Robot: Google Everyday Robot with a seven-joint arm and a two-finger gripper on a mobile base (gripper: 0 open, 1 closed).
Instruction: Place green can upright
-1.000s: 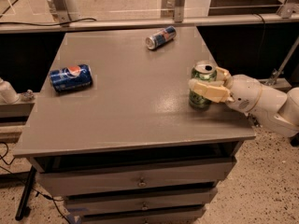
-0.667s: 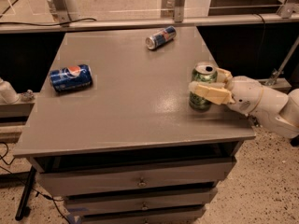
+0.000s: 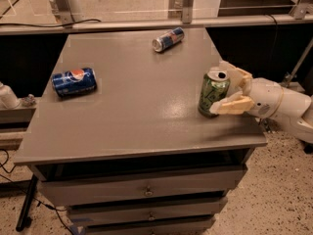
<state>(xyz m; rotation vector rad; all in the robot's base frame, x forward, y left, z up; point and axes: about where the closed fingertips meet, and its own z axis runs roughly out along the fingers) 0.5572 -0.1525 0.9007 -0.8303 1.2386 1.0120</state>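
Note:
The green can (image 3: 213, 93) stands upright on the grey table (image 3: 132, 106), close to its right edge, silver top and pull tab facing up. My gripper (image 3: 221, 88) reaches in from the right at can height, on a white arm (image 3: 281, 104). Its cream fingers (image 3: 234, 105) stand on either side of the can, one in front of its lower right and one behind its top. The jaws look slightly parted from the can's sides, so the gripper is open around it.
A blue Pepsi can (image 3: 74, 81) lies on its side at the table's left. A slim blue-and-silver Red Bull can (image 3: 167, 39) lies on its side near the far edge. Drawers (image 3: 145, 190) sit under the tabletop. Metal frame posts (image 3: 187, 3) stand behind the table.
The front finger has dropped away from the can's side, widening the jaws. The can stays upright in the same spot.

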